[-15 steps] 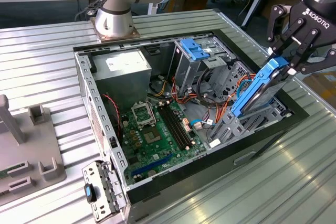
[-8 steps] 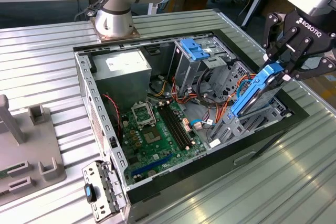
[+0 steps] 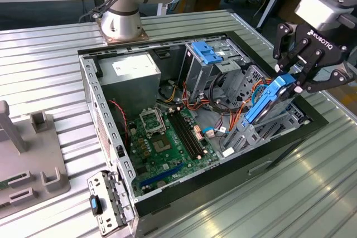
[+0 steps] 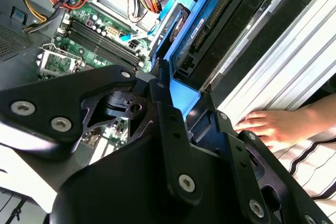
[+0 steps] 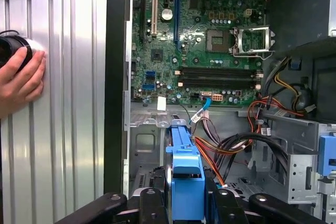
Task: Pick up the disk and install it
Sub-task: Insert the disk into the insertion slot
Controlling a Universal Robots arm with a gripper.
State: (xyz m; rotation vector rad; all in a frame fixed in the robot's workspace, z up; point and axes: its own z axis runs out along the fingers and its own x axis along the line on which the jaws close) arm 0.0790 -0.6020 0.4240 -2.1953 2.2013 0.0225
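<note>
The disk (image 3: 266,101), a dark drive in a bright blue carrier, hangs tilted over the drive bay at the exterior view's right end of the open computer case (image 3: 89,85). My gripper (image 3: 294,80) is shut on its upper end. In the first wrist view the blue carrier (image 5: 186,174) runs out from between my black fingers (image 5: 151,195) toward the bay floor. In the second wrist view the disk (image 4: 202,32) slants down into the case from my gripper (image 4: 182,98).
The motherboard (image 5: 199,40) and orange and blue cables (image 3: 234,112) lie beside the bay. A blue clip on a grey cage (image 3: 206,53) stands behind. A person's hand (image 5: 18,82) rests on the ribbed table beside the case. Grey fixtures (image 3: 28,160) sit at the exterior view's left.
</note>
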